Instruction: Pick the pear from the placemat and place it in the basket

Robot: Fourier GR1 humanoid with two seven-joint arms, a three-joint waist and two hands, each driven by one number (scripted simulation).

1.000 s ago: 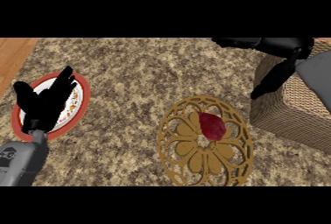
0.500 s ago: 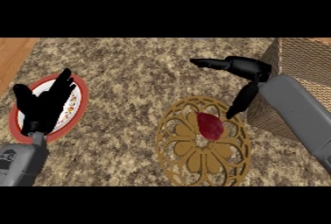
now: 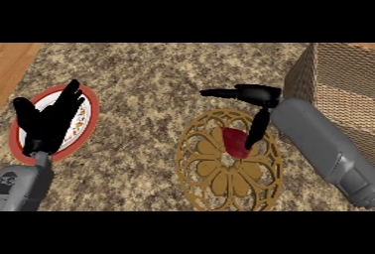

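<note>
Right now the fingers (image 3: 227, 93) of the right hand (image 3: 261, 94) are spread wide and hold nothing. One points left, and another drops down to the right edge of the pear (image 3: 233, 143); I can't confirm contact. The pear lies on the far half of the placemat (image 3: 219, 183), not yet picked up, so my read is that this is the pre-grasp stage. The next move calls for centring the hand over the pear, curling the fingers round it and lifting. It then has to go right and clear the wall of the basket (image 3: 341, 79), which stands near the placemat on the desk (image 3: 147, 74). The left hand (image 3: 47, 124) rests open over the plate (image 3: 93, 111) at the left, out of play.
</note>
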